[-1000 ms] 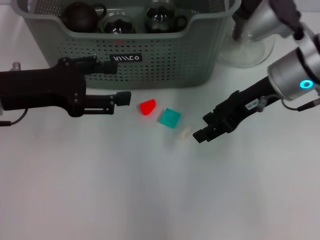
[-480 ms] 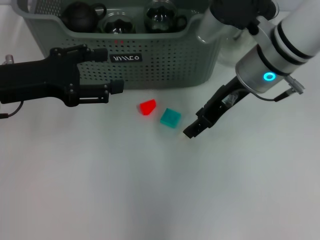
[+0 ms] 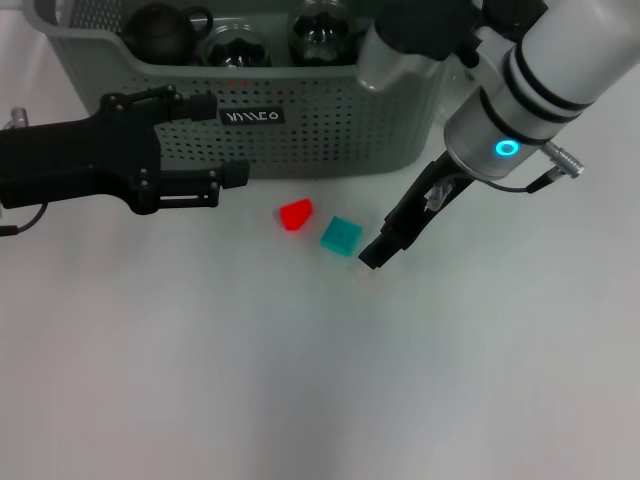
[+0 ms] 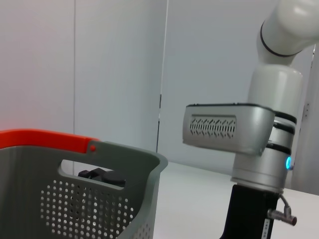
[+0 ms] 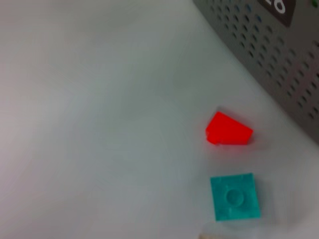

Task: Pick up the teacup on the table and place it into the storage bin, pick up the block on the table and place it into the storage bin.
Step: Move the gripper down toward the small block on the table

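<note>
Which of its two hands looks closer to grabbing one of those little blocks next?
Probably the right hand: it is low beside the teal block, with the red block just past. The left hand hovers by the bin, farther off.

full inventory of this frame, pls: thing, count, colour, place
storage bin: 1, grey-green, perforated, black label, far side of table
teapots: 3 visible inside bin, one dark, two clear glass
red block: 1, on table before bin
teal block: 1, beside red block
white table: 1, under everything
left gripper: black, open, at bin's front wall near label
right gripper: black, tip down at table beside teal block
</note>
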Robot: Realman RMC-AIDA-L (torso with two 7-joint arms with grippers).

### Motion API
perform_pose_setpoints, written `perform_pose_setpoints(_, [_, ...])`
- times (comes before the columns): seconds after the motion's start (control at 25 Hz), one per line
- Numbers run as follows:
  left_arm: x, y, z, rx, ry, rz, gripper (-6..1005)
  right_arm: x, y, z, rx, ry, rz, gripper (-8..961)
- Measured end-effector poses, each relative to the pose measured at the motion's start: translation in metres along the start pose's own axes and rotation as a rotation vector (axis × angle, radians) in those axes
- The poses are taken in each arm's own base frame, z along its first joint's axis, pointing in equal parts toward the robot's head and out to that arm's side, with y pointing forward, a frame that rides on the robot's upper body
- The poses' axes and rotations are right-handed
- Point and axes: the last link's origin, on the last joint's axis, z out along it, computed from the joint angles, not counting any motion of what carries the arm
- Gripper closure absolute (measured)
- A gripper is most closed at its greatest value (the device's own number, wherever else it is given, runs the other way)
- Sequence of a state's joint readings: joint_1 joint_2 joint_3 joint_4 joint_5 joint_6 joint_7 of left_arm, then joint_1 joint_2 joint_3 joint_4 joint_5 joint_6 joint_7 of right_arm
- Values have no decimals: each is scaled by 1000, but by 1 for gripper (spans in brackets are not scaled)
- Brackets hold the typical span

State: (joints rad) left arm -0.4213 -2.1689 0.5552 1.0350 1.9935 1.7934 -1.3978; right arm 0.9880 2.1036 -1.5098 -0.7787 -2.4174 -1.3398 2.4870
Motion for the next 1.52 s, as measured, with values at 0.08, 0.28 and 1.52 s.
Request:
perform_pose_setpoints(0.08, [0, 0, 0, 0, 0, 0, 138, -1, 0, 3, 10, 3, -4, 269])
perform_pose_setpoints(0.28, [-1, 0, 0, 3, 1, -2, 138, -1, 1, 13, 32, 5, 1, 269])
perform_pose_setpoints(1.52, [-12, 2, 1, 9, 28, -19, 138, -1, 11, 31, 34, 4, 82, 274])
